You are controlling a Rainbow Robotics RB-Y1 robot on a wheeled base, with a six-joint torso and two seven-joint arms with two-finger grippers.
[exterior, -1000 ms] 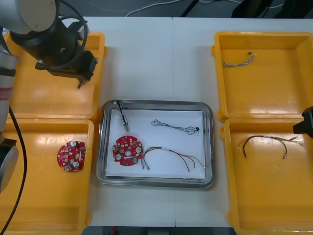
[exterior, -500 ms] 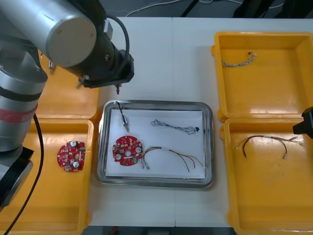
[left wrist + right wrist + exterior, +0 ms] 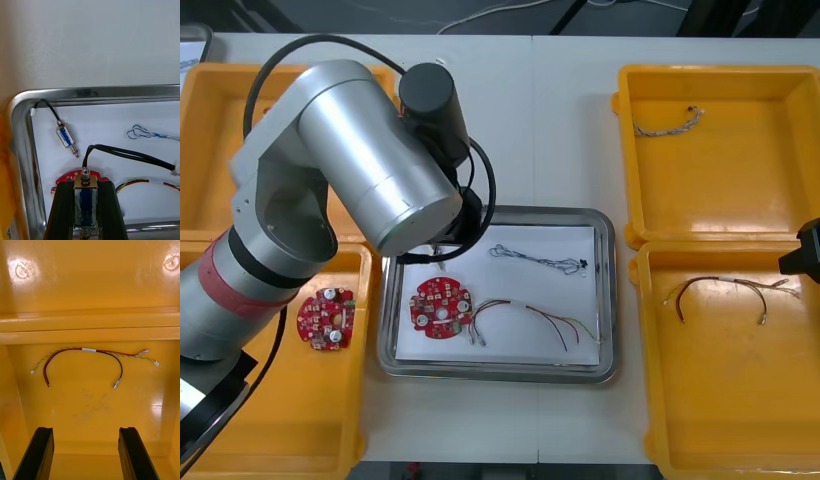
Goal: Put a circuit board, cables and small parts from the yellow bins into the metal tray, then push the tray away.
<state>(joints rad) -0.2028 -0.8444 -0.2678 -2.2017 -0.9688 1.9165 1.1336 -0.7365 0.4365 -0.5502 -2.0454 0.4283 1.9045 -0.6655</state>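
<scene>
Light table (image 3: 560, 120) with middle seam

Four yellow bins (image 3: 720, 150) and two metal trays (image 3: 608, 300). Two round red circuit boards: a tray board (image 3: 442, 307) and a bin board (image 3: 326, 320). Two red and yellow cables: one tray cable (image 3: 530, 318), one bin cable (image 3: 725, 290). Two twisted cables: a blue and white cable (image 3: 535, 260), a paler twisted cable (image 3: 668, 123). Three small metal parts, a bin part, a tray part (image 3: 65, 135) and a held part (image 3: 85, 198), each trailing one black cable (image 3: 131, 155).
</scene>
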